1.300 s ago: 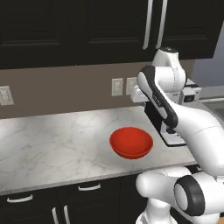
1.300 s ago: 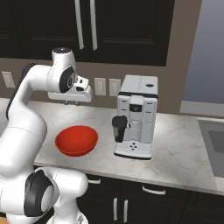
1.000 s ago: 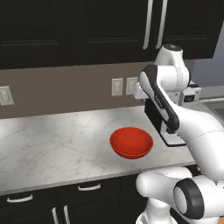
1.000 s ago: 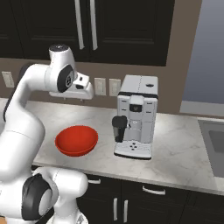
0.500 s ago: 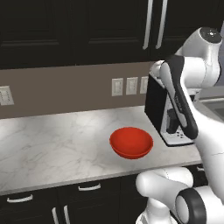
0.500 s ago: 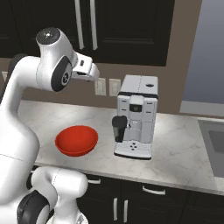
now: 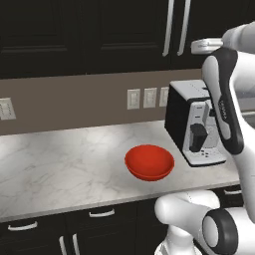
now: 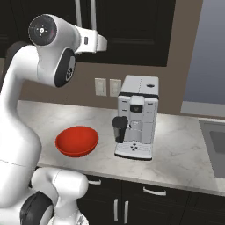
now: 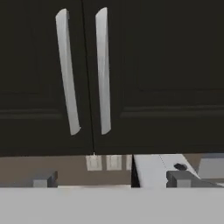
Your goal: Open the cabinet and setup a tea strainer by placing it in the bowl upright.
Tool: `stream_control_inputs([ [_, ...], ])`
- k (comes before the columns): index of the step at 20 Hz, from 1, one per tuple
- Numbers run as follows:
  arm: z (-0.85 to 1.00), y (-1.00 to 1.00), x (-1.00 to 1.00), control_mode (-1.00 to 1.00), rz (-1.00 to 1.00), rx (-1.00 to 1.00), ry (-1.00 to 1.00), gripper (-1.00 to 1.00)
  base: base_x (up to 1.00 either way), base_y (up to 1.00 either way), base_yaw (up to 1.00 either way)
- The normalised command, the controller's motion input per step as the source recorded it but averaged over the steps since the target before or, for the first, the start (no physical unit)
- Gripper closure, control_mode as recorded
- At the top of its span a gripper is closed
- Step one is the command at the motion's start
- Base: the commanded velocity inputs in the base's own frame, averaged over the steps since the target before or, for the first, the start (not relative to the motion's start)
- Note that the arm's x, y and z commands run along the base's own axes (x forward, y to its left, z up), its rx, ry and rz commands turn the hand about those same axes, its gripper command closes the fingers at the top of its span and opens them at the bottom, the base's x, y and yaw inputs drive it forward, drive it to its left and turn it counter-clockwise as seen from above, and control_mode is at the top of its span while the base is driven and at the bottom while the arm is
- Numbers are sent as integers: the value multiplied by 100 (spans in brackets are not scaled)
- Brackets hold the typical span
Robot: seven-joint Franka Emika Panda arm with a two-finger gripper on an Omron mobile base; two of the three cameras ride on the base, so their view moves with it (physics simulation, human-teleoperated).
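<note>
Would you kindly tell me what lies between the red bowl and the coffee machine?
Nothing: bare marble counter separates the bowl from the coffee machine, seen in the right base view.

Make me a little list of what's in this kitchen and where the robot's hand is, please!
cabinet: both doors shut, two silver bar handles side by side
end effector: open, holding nothing, raised and facing the cabinet handles
bowl: red, nothing in it, on the marble counter
coffee machine: standing on the counter beside the bowl
tea strainer: not seen; cabinet not yet opened
</note>
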Motion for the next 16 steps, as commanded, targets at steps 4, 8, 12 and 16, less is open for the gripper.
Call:
stream_control_inputs([
  [4, 100, -1, 19, -100, -2, -6, 0, -100, 0, 0, 0],
  [8, 56, -4, 34, -100, -5, 4, 14, -100, 0, 0, 0],
  [12, 0, -4, 23, -100, -1, 11, 5, -100, 0, 0, 0],
  [16, -4, 0, 25, -100, 0, 5, 3, -100, 0, 0, 0],
])
